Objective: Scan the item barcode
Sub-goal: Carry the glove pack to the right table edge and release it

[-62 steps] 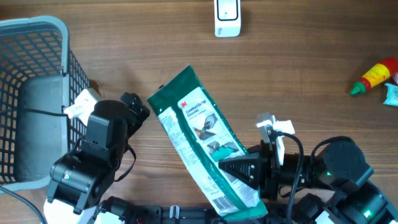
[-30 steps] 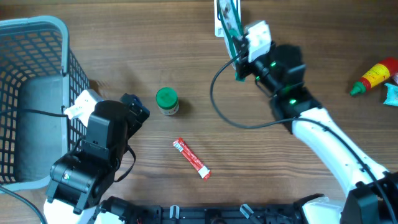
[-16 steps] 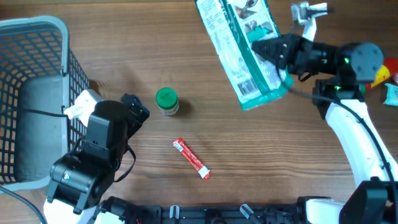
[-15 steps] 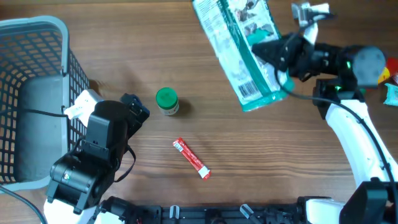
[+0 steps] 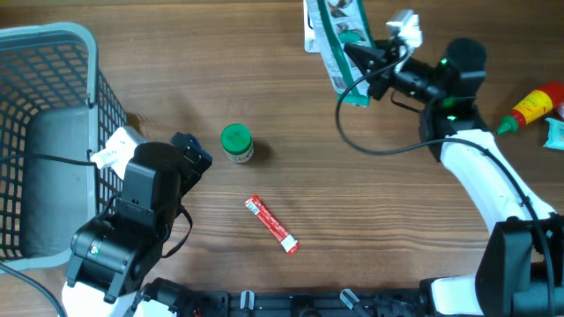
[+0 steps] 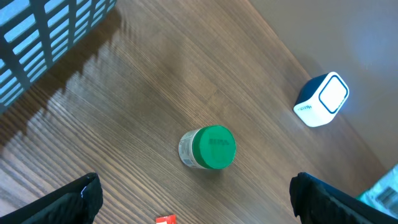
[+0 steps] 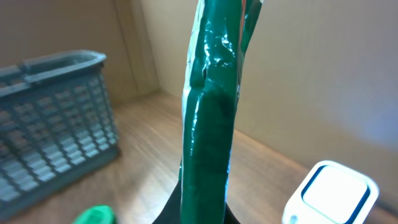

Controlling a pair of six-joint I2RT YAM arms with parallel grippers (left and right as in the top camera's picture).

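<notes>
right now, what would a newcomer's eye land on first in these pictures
First the green package, held upright in the right gripper at the far edge of the table, close by the white scanner. Next the big grey basket at the left, then the green-lidded jar and the red sachet lying apart mid-table.

Bright, even light; soft shadow beside the basket (image 6: 37, 34), right wrist background slightly blurred.
</notes>
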